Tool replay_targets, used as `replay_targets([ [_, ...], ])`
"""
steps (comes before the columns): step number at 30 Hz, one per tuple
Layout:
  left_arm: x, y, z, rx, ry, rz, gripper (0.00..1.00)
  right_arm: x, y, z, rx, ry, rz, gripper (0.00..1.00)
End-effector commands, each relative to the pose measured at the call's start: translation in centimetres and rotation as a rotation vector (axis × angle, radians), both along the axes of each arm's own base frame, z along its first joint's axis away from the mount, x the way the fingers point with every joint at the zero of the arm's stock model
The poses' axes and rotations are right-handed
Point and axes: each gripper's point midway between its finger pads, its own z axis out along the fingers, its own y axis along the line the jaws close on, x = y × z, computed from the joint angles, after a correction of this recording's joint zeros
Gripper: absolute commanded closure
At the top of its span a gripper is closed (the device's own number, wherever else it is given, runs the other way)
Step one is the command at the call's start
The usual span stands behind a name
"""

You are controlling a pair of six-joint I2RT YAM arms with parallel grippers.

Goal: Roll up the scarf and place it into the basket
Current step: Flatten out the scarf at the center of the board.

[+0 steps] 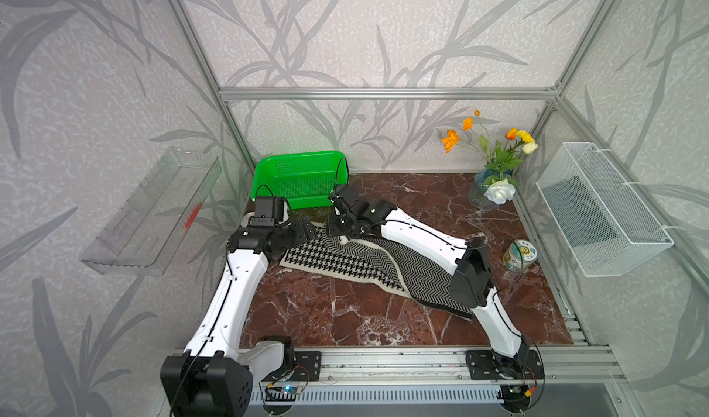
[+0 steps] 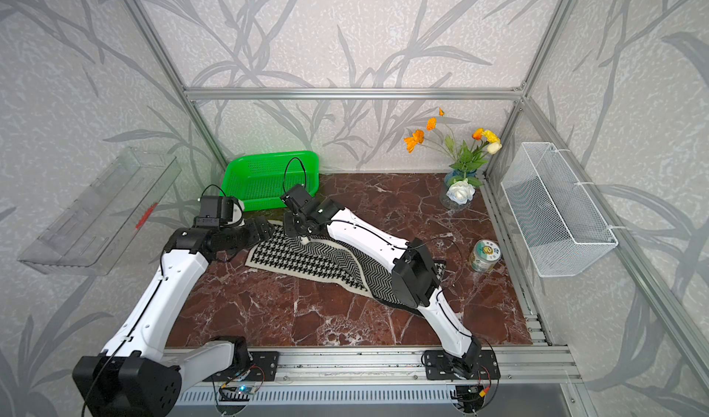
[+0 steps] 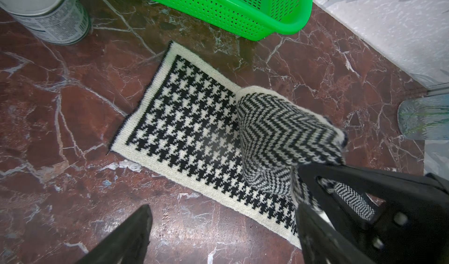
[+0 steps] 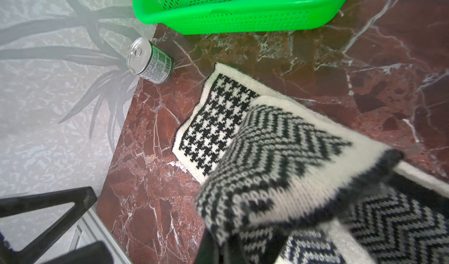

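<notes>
Rolling seems barely begun; the right gripper (image 1: 342, 236) grasps the scarf (image 1: 333, 258) in its jaws, and the left gripper (image 1: 309, 235), jaws released, should next pin the fold.

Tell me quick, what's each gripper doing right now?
Left gripper: open, holding nothing.
Right gripper: closed on the scarf, at its folded-over end.

Houndstooth scarf (image 1: 326, 259) lies flat, one end folded over, near green basket (image 1: 299, 181).
</notes>
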Motion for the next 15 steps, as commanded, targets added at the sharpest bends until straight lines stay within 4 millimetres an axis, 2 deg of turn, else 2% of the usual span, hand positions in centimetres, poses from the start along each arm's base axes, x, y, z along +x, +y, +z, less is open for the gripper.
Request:
replay_targets([
  [1,-0.7,1.0,-0.5,0.036,0.019,0.020,0.09,-1.6,0.5,0.0,-0.020,0.057,0.046,0.97],
  [5,-0.6,1.2,-0.4,0.029,0.012,0.030,0.09,-1.9,2.8,-0.1,0.031,0.082,0.063,0.95],
  [9,-0.8,1.3,-0.7,0.020,0.017,0.033,0.09,-1.7,4.2,-0.7,0.066,0.097,0.057,0.94],
  [15,-1.0,1.4,-0.9,0.013,0.015,0.043,0.09,-1.9,5.8,-3.2,0.099,0.148,0.051,0.93],
])
